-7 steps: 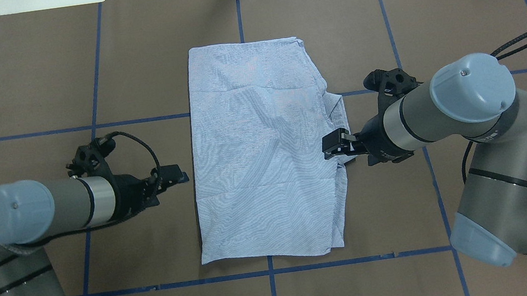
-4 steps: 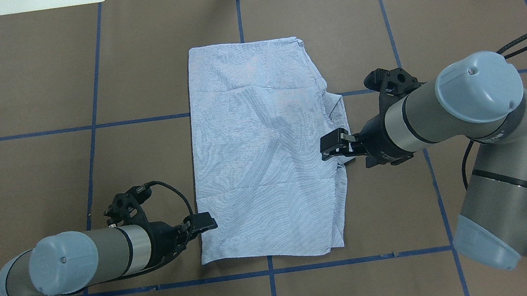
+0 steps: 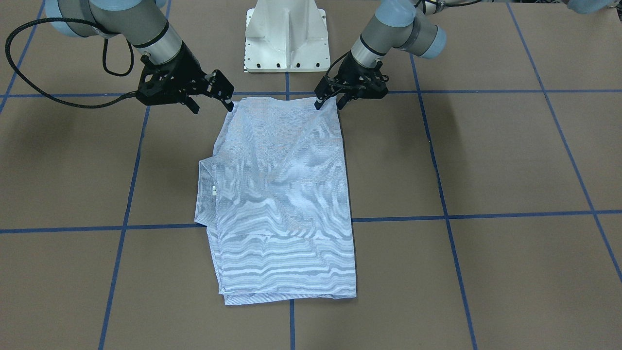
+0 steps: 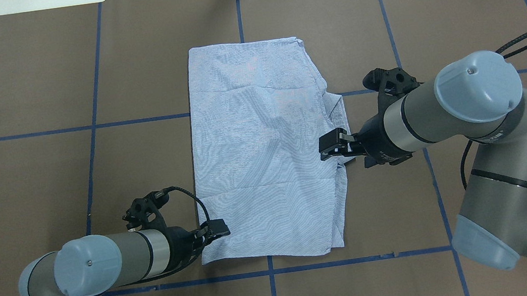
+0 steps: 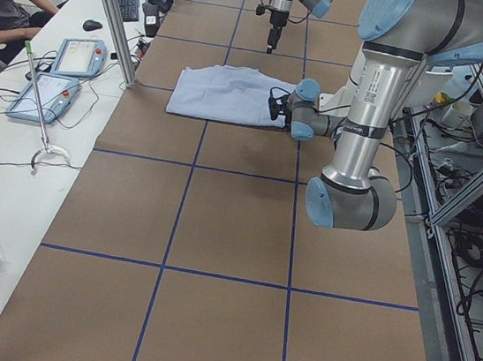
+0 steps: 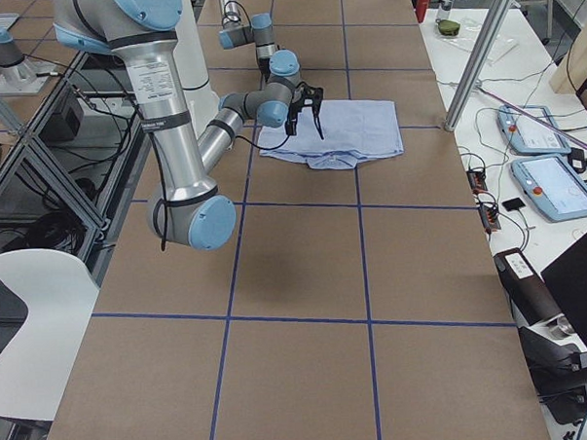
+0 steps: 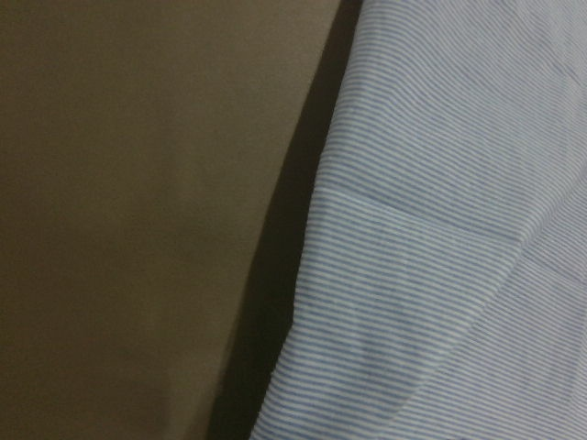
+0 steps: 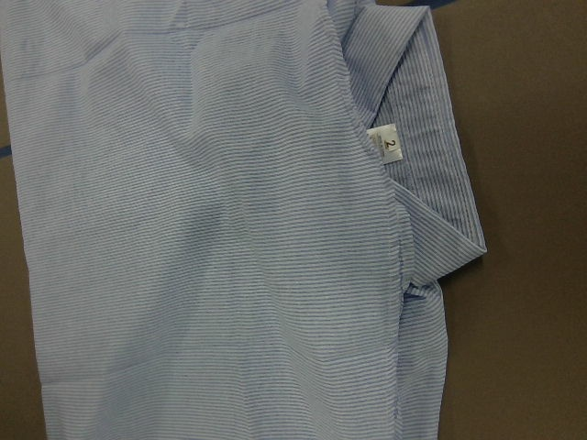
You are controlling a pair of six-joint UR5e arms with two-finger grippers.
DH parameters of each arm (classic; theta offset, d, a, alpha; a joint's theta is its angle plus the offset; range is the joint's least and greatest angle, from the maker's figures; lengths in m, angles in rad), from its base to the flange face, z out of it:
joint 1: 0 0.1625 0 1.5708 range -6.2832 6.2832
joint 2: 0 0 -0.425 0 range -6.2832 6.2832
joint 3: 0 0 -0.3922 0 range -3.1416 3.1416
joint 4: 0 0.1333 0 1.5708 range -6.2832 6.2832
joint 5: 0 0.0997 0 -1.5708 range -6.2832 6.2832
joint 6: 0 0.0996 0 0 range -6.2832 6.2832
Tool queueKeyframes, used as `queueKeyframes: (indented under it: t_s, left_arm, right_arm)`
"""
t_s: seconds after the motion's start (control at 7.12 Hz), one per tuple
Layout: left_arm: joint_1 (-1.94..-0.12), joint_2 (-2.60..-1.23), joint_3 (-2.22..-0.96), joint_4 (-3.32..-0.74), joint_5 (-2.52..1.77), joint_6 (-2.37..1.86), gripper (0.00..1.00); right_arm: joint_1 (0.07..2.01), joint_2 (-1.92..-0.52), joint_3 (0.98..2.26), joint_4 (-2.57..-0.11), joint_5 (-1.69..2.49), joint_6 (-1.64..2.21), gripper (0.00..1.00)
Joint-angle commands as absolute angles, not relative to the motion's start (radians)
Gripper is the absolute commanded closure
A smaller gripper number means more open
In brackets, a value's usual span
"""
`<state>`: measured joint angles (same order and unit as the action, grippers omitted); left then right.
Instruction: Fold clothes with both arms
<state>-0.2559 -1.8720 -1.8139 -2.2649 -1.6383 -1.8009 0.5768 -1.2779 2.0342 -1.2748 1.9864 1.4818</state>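
The light blue, finely striped shirt [image 4: 264, 153] lay folded flat mid-table on the brown, blue-taped tabletop [image 4: 29, 72]. The black left gripper [image 3: 328, 103] stood spread at its near left corner, clasping nothing. The black right gripper [image 4: 335, 151] hung spread over its right edge, empty.

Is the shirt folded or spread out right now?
Folded: the shirt lies as a narrow rectangle, no sleeves showing, collar poking out one side.

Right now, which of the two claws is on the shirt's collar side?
The right gripper: the shirt collar sticks out on its side; the left gripper is at the opposite edge.
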Motion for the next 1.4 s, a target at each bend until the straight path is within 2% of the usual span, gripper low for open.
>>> queueKeyframes:
  t_s: [0.0,1.26]
  left_arm:
    - [-0.256,-1.891,-1.819,-2.217,-1.64,-1.801,0.34]
    - [-0.249,-1.888,-1.841,-2.138,-1.64,-1.799,0.34]
  right_arm:
    - [0.577,-1.275,2.034,-1.275,1.987,1.482,0.0]
    - [0.578,-1.278,2.033,-1.276,1.985,1.482,0.0]
